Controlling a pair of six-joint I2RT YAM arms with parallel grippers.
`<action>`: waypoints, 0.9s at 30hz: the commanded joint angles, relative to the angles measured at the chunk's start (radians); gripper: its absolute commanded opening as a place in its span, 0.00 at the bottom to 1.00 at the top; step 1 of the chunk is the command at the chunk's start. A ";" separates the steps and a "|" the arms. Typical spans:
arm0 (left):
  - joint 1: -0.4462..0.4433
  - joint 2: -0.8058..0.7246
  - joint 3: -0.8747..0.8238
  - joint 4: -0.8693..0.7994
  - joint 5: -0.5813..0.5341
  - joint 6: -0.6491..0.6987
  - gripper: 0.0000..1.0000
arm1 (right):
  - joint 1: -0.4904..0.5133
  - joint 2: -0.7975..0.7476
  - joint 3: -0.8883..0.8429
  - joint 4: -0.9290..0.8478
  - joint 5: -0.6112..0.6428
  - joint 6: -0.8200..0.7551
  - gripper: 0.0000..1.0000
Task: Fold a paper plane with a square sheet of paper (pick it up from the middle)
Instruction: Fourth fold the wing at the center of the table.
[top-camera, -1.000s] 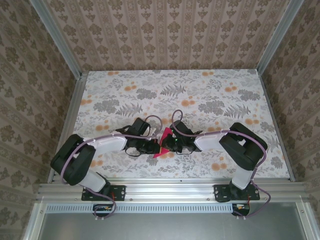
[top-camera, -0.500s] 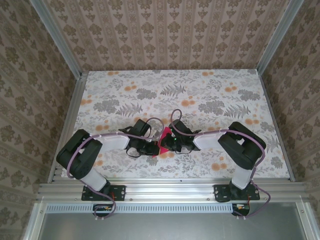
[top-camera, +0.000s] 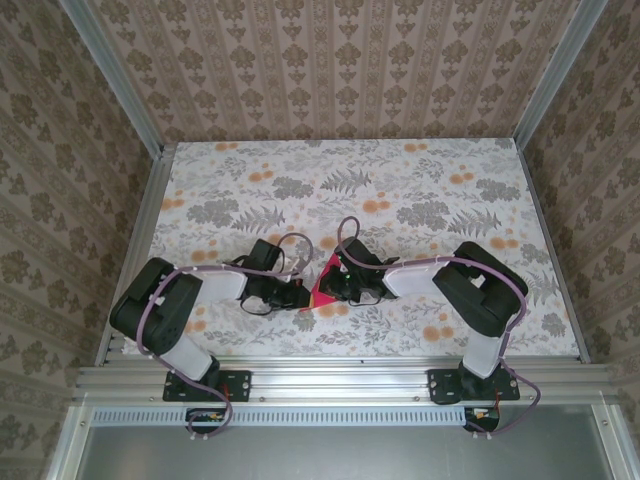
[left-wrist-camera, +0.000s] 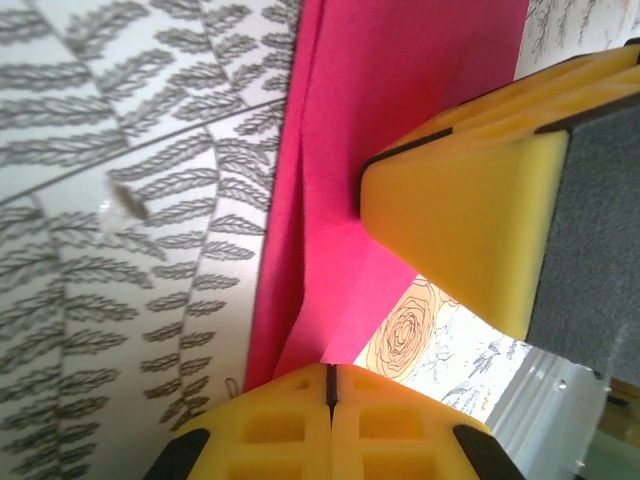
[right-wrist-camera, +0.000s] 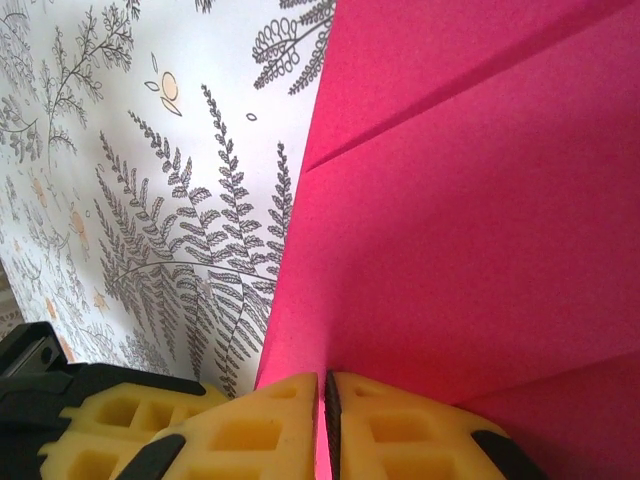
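Found between the two claws: red paper (top-camera: 322, 288), already creased into layered flaps and narrowing to a point. Pinched at one end by the left claw (left-wrist-camera: 328, 385), clenched flat on a folded corner with no gap at the seam. Pinched from the other side by the right claw (right-wrist-camera: 325, 400), likewise clenched on a thin edge running straight into its fingertips. Seems held this way to draw the layers taut between two grips, for pressing a crease or swinging a flap over without slippage. Lies low, just ahead of both claws, close against the table (top-camera: 420, 190); cannot tell whether touching it or just clear of it. Looks crowded at the grip, with the right claw's yellow pad just beside the left claw's tips, so little margin for turning either wrist without a bump. Plenty of bare table beyond the claws and out to either side; much less behind them, toward the near rail (top-camera: 340, 372). Best to ease any next fold outward, away from that near edge
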 joint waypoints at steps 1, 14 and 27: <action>0.035 0.053 -0.026 -0.085 0.011 0.028 0.00 | -0.011 0.044 0.002 -0.120 0.051 -0.026 0.14; 0.059 0.048 0.004 -0.265 -0.112 0.058 0.00 | -0.010 0.032 0.034 -0.184 0.070 -0.055 0.14; 0.028 -0.019 0.000 -0.322 -0.131 0.045 0.04 | -0.015 0.049 0.048 -0.193 0.073 -0.060 0.14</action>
